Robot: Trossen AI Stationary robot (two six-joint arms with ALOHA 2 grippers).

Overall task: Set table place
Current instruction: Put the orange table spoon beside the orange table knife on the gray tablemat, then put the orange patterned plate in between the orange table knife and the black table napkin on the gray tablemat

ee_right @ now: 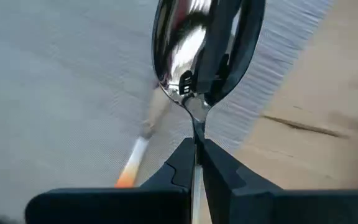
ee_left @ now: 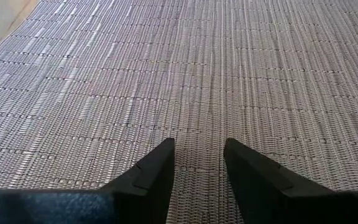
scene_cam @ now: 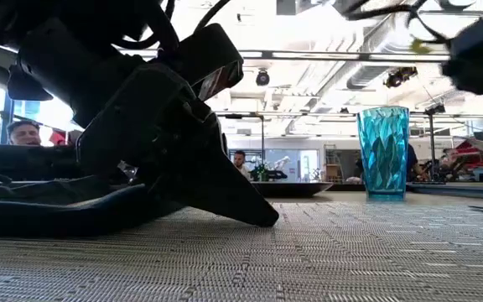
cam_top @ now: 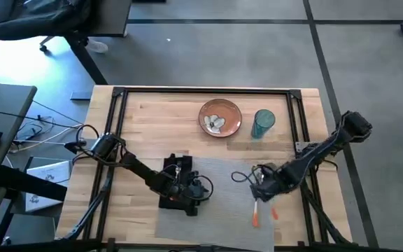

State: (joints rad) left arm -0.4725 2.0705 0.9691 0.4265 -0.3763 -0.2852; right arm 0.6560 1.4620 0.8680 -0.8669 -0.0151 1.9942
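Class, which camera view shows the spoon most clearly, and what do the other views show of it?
The right wrist view: the spoon fills it, its bowl plain, its neck pinched in the right hand. The high view shows only orange-handled cutlery below that hand, too small to tell apart. The low and left wrist views show no spoon.

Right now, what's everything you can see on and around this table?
table: one, light wood with black rails, under everything
placemat: one, grey woven, near edge of the table
plate: one, orange-brown, far side of the table, small pale bits on it
cup: one, blue, right of the plate
spoon: one, shiny bowl, held by the right gripper
other cutlery: orange handles, at the placemat's right edge; count unclear
left gripper: open, low over the placemat
right gripper: shut on the spoon, above the placemat's right edge
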